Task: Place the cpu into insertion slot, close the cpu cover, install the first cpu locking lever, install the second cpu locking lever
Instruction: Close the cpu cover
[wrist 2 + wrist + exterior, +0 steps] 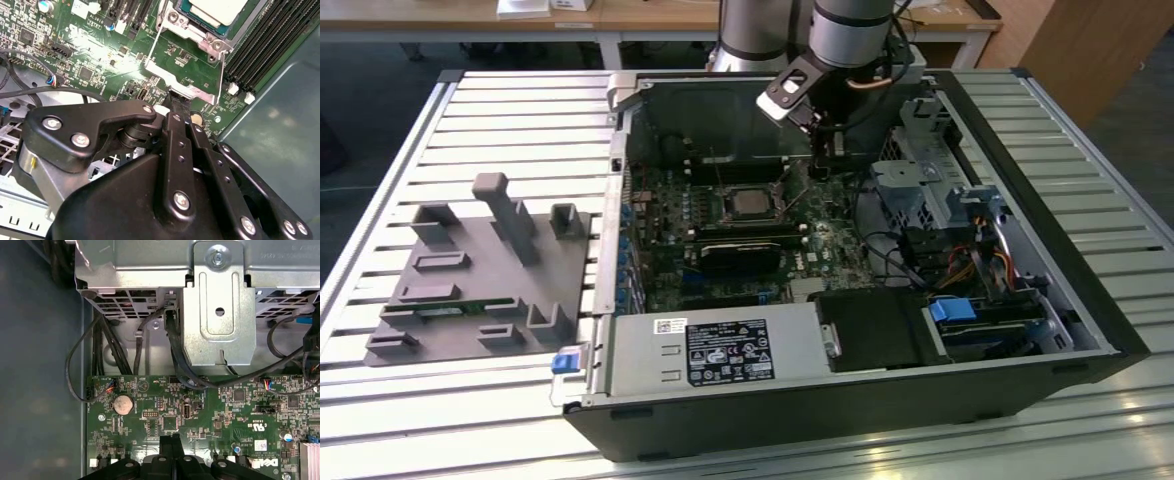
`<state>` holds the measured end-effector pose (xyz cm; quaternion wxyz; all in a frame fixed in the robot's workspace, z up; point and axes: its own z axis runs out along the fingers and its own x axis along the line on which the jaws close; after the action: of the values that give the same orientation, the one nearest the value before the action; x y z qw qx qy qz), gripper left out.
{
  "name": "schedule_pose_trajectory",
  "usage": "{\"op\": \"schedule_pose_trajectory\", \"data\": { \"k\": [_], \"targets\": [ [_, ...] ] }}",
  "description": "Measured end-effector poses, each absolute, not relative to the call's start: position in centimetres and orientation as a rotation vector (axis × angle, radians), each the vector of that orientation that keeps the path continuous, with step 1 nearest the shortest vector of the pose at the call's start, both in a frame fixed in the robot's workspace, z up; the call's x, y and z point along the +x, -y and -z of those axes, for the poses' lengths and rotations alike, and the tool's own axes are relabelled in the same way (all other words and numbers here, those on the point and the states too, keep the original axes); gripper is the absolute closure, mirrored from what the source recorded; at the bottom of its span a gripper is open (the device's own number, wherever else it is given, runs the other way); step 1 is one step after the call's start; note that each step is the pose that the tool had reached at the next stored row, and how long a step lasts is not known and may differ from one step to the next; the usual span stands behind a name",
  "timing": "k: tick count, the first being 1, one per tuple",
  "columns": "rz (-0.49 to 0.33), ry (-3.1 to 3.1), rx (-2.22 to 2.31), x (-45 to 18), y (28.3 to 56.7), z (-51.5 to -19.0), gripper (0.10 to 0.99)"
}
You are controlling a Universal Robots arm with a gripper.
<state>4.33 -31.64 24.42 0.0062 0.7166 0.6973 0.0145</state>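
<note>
The cpu (750,203) (216,9) lies flat in the insertion slot on the green board, pale metal face up. The silvery cpu cover (194,31) is still open, tilted up toward my gripper. A thin wire locking lever stands up on the socket's left in the exterior view. My gripper (819,170) (176,97) (170,439) is shut, fingers pressed together with nothing between them. Its tip is down at the board, just off the socket's edge on the exterior view's right, touching or almost touching a silvery metal tab (186,89) there.
The open computer case (1067,300) walls in the board. A metal drive cage (947,190) (220,315) with black cables (175,365) stands close beside the arm. Memory slots (260,55) flank the socket. The power supply (720,350) is in front, and a grey fixture plate (480,270) is on the exterior view's left.
</note>
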Motion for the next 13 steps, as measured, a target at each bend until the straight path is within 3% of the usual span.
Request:
{"op": "schedule_pose_trajectory", "data": {
  "k": [13],
  "targets": [
    [-0.045,-2.182,2.242,3.68,31.64,-24.41,0.98]
  ]
}}
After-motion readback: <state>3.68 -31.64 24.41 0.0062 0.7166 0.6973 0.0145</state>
